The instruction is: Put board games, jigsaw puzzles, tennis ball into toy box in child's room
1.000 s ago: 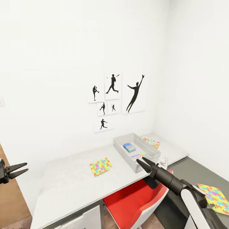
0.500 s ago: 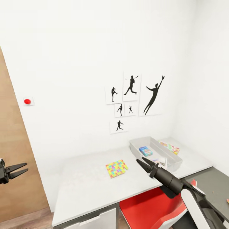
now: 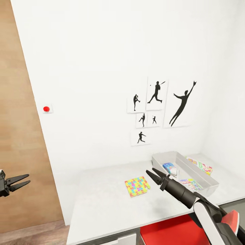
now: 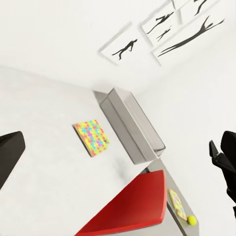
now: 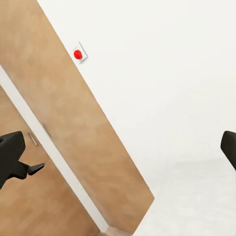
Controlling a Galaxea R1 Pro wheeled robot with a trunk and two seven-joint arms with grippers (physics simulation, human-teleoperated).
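The light grey toy box [image 3: 206, 178] stands on the table [image 3: 102, 204] at the right, below the silhouette pictures. Inside it lie a blue board game [image 3: 169, 168] and a pastel one [image 3: 190, 184]. A third board game [image 3: 201, 166] lies on the table just beyond the box. One jigsaw puzzle [image 3: 137, 186] rests on the tabletop left of the box. My right gripper [image 3: 153, 175] hangs open and empty above the table between puzzle and box. My left gripper [image 3: 20, 181] is open far left, off the table. The left wrist view shows the puzzle [image 4: 92, 137], toy box [image 4: 132, 125], a second puzzle [image 4: 177, 204] and the tennis ball [image 4: 191, 221].
A red chair [image 3: 170, 231] is tucked under the table's front edge, also seen as the red chair [image 4: 132, 206]. A wooden door [image 3: 20, 136] fills the left side, with a red button [image 3: 46, 109] on the white wall beside it. Wood floor shows below the door.
The head camera has swung left, so table, toy box and pictures slid right in the picture and more of the wooden door came into view. Both grippers keep their places and stay open.
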